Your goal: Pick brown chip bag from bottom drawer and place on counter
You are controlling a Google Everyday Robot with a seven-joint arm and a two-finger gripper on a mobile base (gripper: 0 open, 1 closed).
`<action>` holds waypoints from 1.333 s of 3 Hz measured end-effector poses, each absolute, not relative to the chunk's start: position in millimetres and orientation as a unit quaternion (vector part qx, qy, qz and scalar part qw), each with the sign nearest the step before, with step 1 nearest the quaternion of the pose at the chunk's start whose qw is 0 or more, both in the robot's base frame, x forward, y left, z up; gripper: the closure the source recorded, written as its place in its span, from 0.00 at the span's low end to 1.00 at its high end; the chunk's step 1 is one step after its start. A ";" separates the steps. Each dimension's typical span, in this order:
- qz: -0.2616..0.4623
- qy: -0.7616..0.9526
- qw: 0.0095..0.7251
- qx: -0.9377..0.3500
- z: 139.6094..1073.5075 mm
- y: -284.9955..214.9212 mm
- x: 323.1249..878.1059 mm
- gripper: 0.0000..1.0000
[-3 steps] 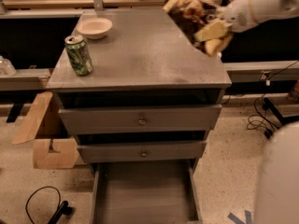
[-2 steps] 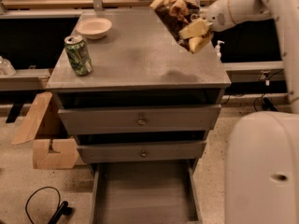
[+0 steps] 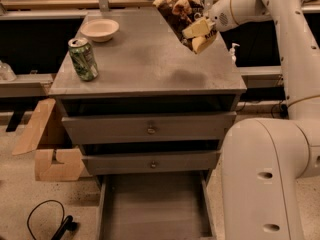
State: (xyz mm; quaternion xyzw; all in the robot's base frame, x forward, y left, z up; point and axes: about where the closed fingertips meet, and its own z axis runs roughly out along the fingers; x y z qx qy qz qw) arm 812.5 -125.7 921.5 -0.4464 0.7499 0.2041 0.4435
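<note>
the counter (image 3: 145,64) has open room along its right edge, and above that my gripper (image 3: 200,35) is letting go of the brown chip bag (image 3: 176,8) in the air, well apart from the can (image 3: 83,59) and bowl (image 3: 100,30).

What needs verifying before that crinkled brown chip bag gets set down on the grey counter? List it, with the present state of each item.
1. The gripper, above the flat grey counter at its right rear, shut on the crinkled dark brown chip bag: not ok, it is opening.
2. Bag inside the counter's edges: ok, its shadow falls on the top.
3. Counter under the bag bare: ok.
4. Drop spot away from green soda can and pale bowl: ok, both at left.
5. Bag resting on the counter: not ok, still above it.
</note>
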 end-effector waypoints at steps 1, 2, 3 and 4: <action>0.206 0.750 0.442 -0.447 919.0 -122.8 813.6 0.51; 0.209 0.750 0.439 -0.449 914.6 -117.9 815.3 0.20; 0.211 0.750 0.438 -0.450 911.7 -114.8 816.3 0.00; 0.211 0.750 0.437 -0.450 911.5 -114.7 816.4 0.00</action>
